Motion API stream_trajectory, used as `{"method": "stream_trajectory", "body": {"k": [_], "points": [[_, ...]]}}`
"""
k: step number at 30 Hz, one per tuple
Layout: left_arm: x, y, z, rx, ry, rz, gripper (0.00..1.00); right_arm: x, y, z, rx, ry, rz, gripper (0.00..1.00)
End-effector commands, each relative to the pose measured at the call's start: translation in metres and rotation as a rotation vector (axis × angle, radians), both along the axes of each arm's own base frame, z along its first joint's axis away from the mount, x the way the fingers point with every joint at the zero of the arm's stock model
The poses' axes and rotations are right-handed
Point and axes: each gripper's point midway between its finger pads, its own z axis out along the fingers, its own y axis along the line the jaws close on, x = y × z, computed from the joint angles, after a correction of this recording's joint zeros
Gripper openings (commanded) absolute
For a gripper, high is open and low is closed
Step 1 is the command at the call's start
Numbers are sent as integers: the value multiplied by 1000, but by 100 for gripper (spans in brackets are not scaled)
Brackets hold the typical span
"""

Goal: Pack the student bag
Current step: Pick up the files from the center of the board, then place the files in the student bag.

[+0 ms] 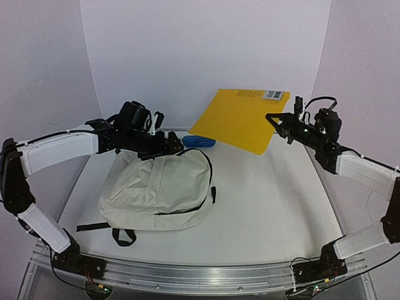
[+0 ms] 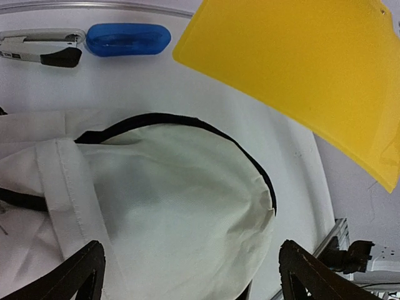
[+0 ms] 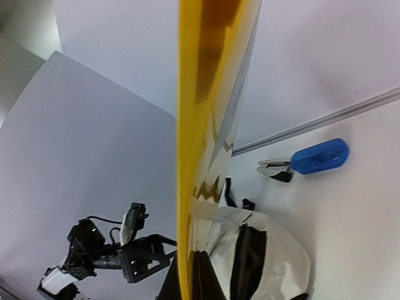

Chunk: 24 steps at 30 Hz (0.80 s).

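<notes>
Two arms reach in over the white bench (image 1: 269, 206), one from each side. The left fingers (image 1: 174, 145) are spread wide and released, gripping nothing; they hover just over the top end of the bag (image 1: 156, 194), whose rounded cream flap fills the space between them in the left wrist view. The bag lies flat at about 9 o'clock from the middle of the bench, its black zip curving round the upper edge and its black straps (image 1: 124, 235) trailing toward 7 o'clock. The right fingers (image 1: 273, 119), at about 2 o'clock, are clenched on the right-hand edge of a yellow folder (image 1: 240, 119), which hangs tilted in the air above the far side (a printed label shows near its top edge). Below the folder, at 12 o'clock, a blue case (image 1: 200, 141) rests on the bench, with a grey and black stapler (image 2: 40, 49) just beside it, end to end.
</notes>
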Motion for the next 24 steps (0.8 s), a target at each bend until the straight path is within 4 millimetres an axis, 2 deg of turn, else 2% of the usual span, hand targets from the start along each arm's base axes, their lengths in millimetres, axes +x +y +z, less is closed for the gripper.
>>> {"method": "stream_trajectory", "body": {"k": [1, 5, 10, 13, 17, 19, 20, 21, 22, 24], "points": [[4, -26, -25, 189, -5, 18, 98, -7, -45, 38, -148, -154, -291, 0], [-3, -73, -45, 237, 18, -40, 100, -16, -70, 40, -214, -159, -421, 0], [-13, -130, -49, 252, -17, -116, 100, -25, -85, 37, -270, -156, -491, 0], [-17, -144, -65, 328, -14, -140, 100, -26, -85, 35, -279, -151, -486, 0], [-16, -138, -74, 489, -44, -106, 99, -27, -84, 31, -285, -146, -479, 0], [-17, -135, -76, 526, -49, -105, 95, -27, -84, 30, -287, -144, -481, 0], [-18, -133, -76, 556, -63, -98, 80, -27, -84, 29, -288, -141, -479, 0], [-18, -131, -75, 563, -65, -94, 76, -27, -84, 28, -289, -140, -478, 0], [-17, -128, -73, 572, -72, -81, 61, -27, -83, 27, -289, -137, -475, 0], [-16, -124, -71, 585, -83, -66, 50, -27, -83, 27, -287, -137, -473, 0]]}}
